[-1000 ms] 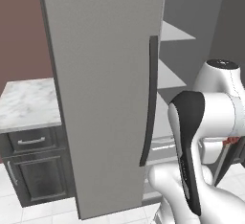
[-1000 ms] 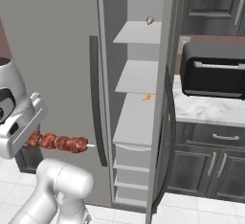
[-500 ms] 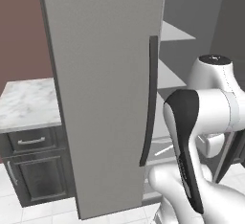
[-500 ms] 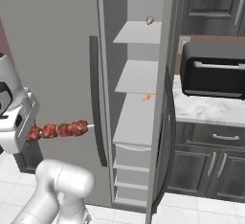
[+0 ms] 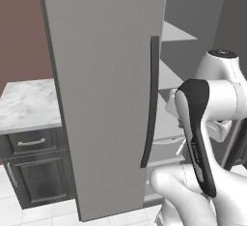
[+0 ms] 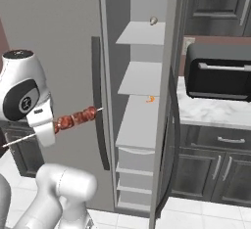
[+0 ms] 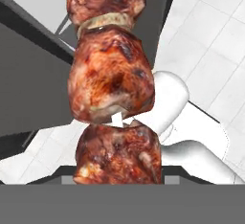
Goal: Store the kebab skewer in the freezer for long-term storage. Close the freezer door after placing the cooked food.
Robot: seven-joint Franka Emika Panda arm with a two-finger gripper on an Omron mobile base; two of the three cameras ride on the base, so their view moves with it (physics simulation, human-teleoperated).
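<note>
The kebab skewer, reddish-brown meat chunks on a thin pale stick, hangs in the air left of the open freezer, its tip tilted up toward the white shelves. My gripper is shut on the skewer around its middle. In the hand view the meat chunks sit close in front of the camera and hide the fingertips. The freezer door stands wide open on the right, seen edge-on with its dark handle.
The other grey fridge door is closed, with its dark handle beside the opening. A black toaster oven stands on the marble counter to the right. A small orange item lies on a freezer shelf. White drawers sit below.
The gripper has lifted the skewer and carried it right toward the open freezer. The skewer's tip has tilted upward. The doors have not moved.
</note>
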